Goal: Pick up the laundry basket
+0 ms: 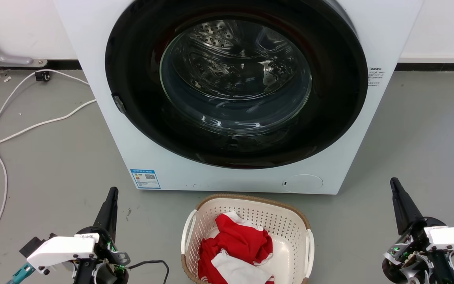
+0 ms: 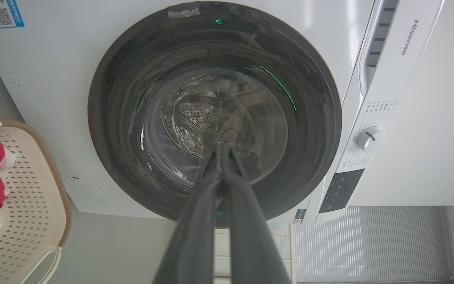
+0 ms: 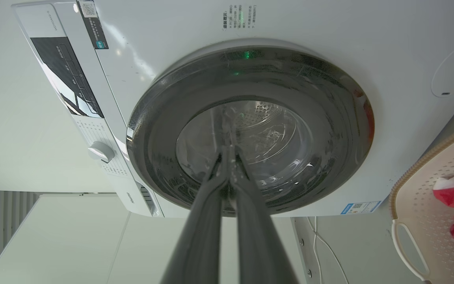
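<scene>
The laundry basket (image 1: 290,221), cream-white and perforated with a brown rim and white side handles, stands on the floor at the bottom middle of the head view, just in front of the washing machine. Red and white clothes (image 1: 237,248) lie inside it. My left gripper (image 1: 112,191) is shut and empty at the lower left, well apart from the basket. At the lower right my right gripper (image 1: 393,181) is also shut and empty. The basket's edge (image 2: 34,185) shows at the left of the left wrist view and the basket's edge (image 3: 428,189) at the right of the right wrist view.
A white front-loading washing machine (image 1: 152,150) with a closed dark round door (image 1: 237,83) stands right behind the basket. White cables (image 1: 2,134) run over the grey floor at the left. Bare floor lies on both sides of the basket.
</scene>
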### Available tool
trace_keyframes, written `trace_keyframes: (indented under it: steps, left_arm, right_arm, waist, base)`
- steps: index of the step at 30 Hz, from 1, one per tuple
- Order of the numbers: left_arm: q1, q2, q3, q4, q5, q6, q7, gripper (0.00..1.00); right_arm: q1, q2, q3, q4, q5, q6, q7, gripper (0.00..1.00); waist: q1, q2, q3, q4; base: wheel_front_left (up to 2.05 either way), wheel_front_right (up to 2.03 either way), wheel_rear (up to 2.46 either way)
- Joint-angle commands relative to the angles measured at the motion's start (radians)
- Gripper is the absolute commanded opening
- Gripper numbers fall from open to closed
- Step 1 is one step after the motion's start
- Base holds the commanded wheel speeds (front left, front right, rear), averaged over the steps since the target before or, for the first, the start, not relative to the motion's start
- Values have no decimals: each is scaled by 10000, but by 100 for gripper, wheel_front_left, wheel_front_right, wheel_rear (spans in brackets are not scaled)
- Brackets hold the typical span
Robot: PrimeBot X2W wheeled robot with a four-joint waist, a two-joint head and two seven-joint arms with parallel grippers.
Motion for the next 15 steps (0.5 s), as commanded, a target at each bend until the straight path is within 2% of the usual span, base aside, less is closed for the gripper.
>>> trace_keyframes:
  steps: [1,15]
  left_arm:
    - [-80,-11,23,0,-17,-52,24,0]
    - [-80,-11,24,-1,-17,-50,24,0]
  right_arm:
    - [-120,-27,-2,0,39,-3,13,0]
    - [-120,-27,-2,0,40,-3,13,0]
  waist:
    - [0,0,0,0]
    - [0,0,0,0]
  base:
    - [0,0,0]
    - [0,0,0]
